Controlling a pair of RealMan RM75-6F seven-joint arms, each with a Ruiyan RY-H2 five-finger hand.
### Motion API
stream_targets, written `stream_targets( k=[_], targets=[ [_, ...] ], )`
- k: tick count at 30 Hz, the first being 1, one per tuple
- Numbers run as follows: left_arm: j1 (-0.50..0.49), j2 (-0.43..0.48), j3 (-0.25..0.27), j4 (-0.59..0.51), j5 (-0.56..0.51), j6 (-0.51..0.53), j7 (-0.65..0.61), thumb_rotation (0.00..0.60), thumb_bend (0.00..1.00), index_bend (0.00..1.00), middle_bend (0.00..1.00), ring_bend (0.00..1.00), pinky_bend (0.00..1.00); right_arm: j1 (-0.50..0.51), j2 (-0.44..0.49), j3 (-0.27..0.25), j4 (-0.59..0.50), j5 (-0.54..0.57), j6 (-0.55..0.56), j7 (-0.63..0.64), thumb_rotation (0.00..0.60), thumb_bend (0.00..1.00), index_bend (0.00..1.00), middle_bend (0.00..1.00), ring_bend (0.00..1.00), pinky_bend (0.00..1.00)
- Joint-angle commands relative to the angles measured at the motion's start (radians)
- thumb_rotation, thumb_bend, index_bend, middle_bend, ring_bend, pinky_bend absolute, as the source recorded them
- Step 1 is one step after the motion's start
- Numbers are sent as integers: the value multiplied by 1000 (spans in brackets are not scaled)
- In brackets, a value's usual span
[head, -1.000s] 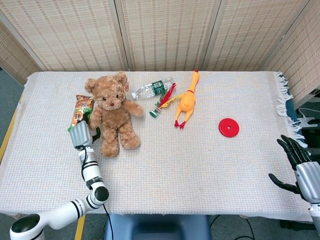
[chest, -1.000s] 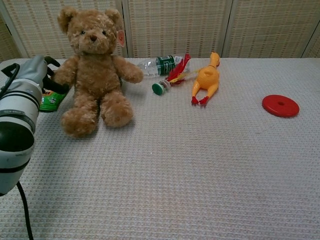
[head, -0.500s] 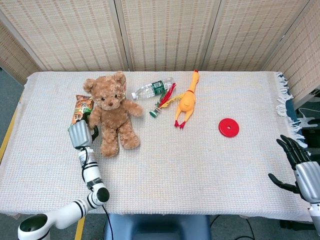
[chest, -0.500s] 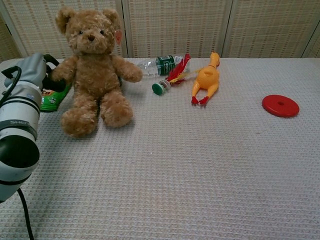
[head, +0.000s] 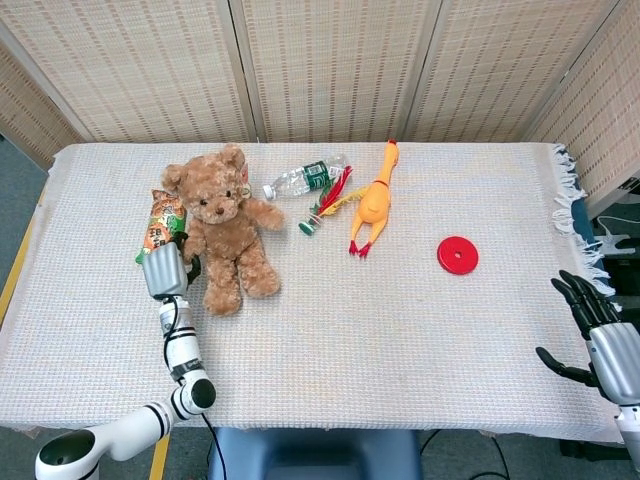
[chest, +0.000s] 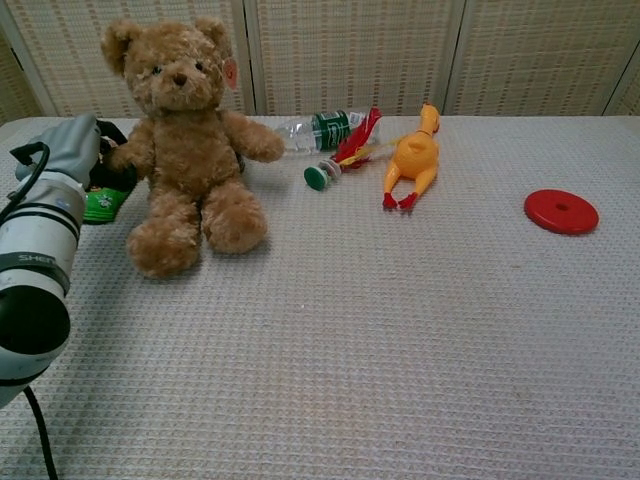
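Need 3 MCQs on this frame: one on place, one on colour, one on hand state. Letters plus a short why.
1. Where does the red disc lie?
A. On the cloth to the right of the rubber chicken
B. Under the teddy bear
C. On the snack packet

2. What colour is the label on the water bottle?
A. Blue
B. Green
C. Yellow

3. How is the right hand?
A. Holding the disc
B. Pressing on the bottle
C. Holding nothing, fingers apart, off the table's right edge

Answers:
1 A: the disc lies alone on the cloth, right of the chicken in both views.
2 B: a green band wraps the clear bottle.
3 C: the head view shows its fingers spread with nothing in them, while the left hand is at the bear's arm beside the packet.
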Motion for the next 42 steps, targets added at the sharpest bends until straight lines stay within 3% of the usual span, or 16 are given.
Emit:
stream_targets(
  k=[1,6,16,24,35,42],
  targets=[
    [3,-1,3,7,25,20,-32,600,485,413,602,534,557,0,1,0,0,-1,1,2,600,109,0,0,0,132],
    [-1,-19,16,52,89,48,-132,600,485,401,592,531,558,2,2,0,-3,4,-5,1,600,109,0,0,0,132],
    [22,13,10,-29,18,-37,-32,600,483,433,636,535,559,2,3,-1,-3,2,-5,3,600,109,0,0,0,132],
    [15,-8,25,34,113,51,-131,600,482,406,599,528,558,5,1,2,-4,9,-13,-1,600,110,0,0,0,132],
    [40,27,11,-62,8,-45,13,600,482,463,645,533,563,6,3,1,-7,9,-15,0,600,109,0,0,0,132],
    [29,13,25,-24,89,29,-58,600,485,453,629,532,563,8,3,3,-9,14,-19,-1,600,109,0,0,0,132]
  ],
)
